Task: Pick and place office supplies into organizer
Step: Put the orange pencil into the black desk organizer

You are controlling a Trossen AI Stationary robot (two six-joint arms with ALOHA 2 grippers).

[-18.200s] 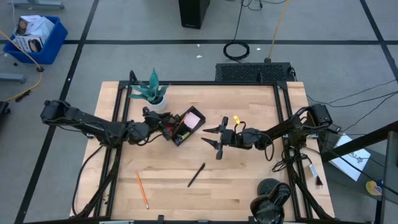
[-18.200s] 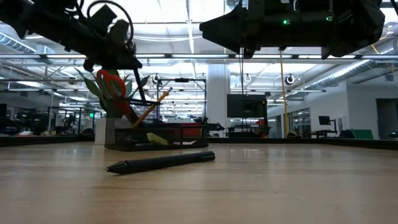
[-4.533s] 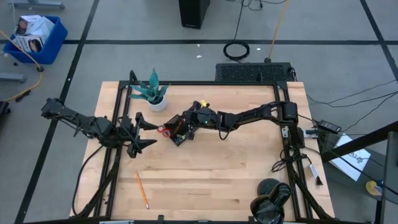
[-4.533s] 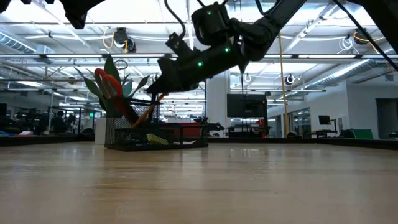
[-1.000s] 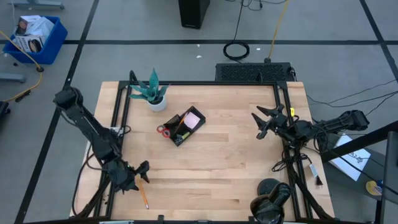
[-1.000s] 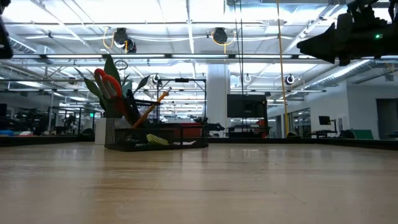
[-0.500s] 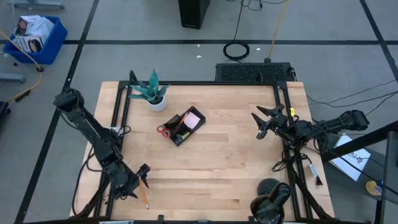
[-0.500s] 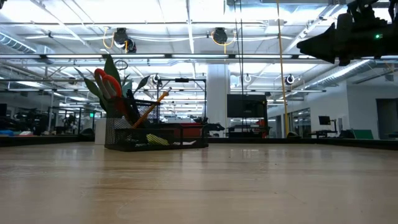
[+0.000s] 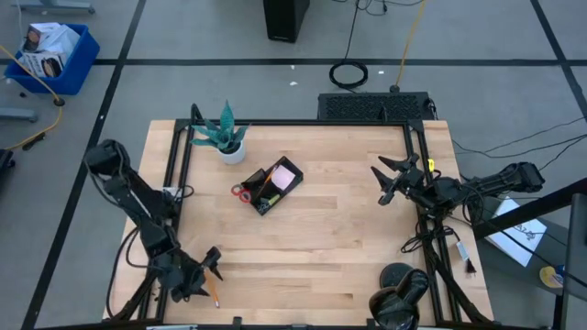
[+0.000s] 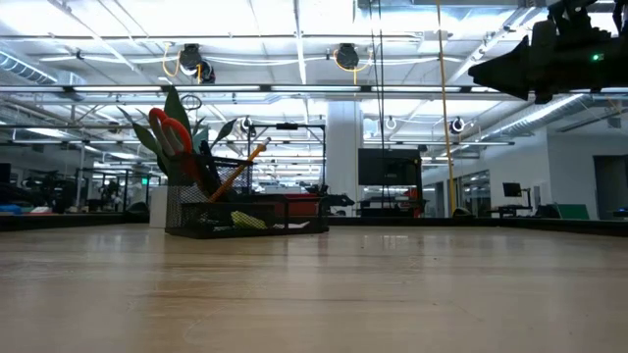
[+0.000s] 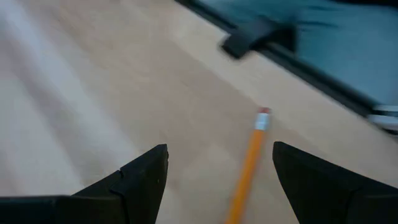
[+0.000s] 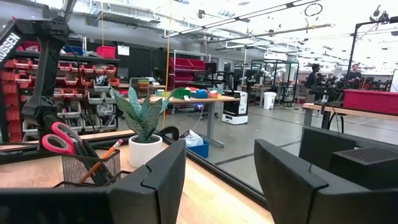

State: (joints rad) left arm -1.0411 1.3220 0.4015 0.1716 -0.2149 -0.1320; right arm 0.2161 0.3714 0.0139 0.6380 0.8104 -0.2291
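Observation:
An orange pencil [image 9: 214, 296] lies flat on the wooden table near its front left corner; its eraser end [image 11: 263, 112] points away from the wrist camera. My left gripper [image 9: 207, 275] hangs open just over it, and the pencil [image 11: 247, 169] shows between the two fingers, untouched. The black organizer [image 9: 269, 187] stands at the table's middle left and holds red-handled scissors [image 10: 173, 134], a pencil [image 10: 237, 171] and a pink sticky pad [image 9: 285, 174]. My right gripper [image 9: 389, 180] waits open above the right side.
A potted green plant [image 9: 224, 137] stands behind the organizer at the far left. The black frame rails [image 9: 174, 183] run along the table's left and right sides. Bare wood [image 9: 348, 266] lies between the organizer and the near edge.
My left gripper has moved toward the table's near edge and sunk toward the pencil, rolling about its own axis as it went. Its fingers have opened. The pencil has not moved.

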